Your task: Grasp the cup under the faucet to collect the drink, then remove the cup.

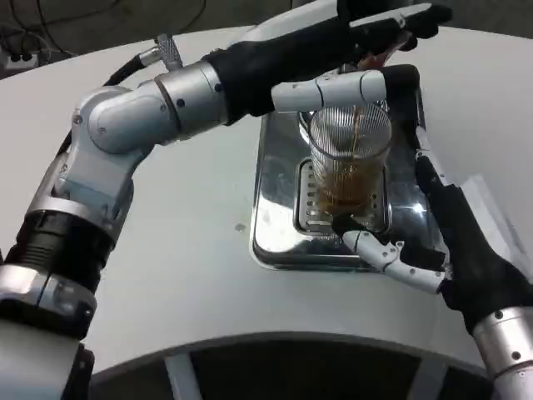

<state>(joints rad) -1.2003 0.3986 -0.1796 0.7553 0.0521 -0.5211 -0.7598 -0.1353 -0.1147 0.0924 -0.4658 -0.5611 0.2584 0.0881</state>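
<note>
Filling underway: right hand [433, 242] is open beside the ribbed clear glass cup [348, 162], which stands on the shiny steel drip tray [275, 225] under the brown stream. Left hand [366, 83], just above the cup, seems to work the faucet; its grip I cannot tell.

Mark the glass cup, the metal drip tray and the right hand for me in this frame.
glass cup [350, 158], head view, on its ribbed side wall above the brown drink.
metal drip tray [275, 208], head view, on the bare shiny left part of its surface.
right hand [441, 242], head view, on its black palm beside the cup.
</note>
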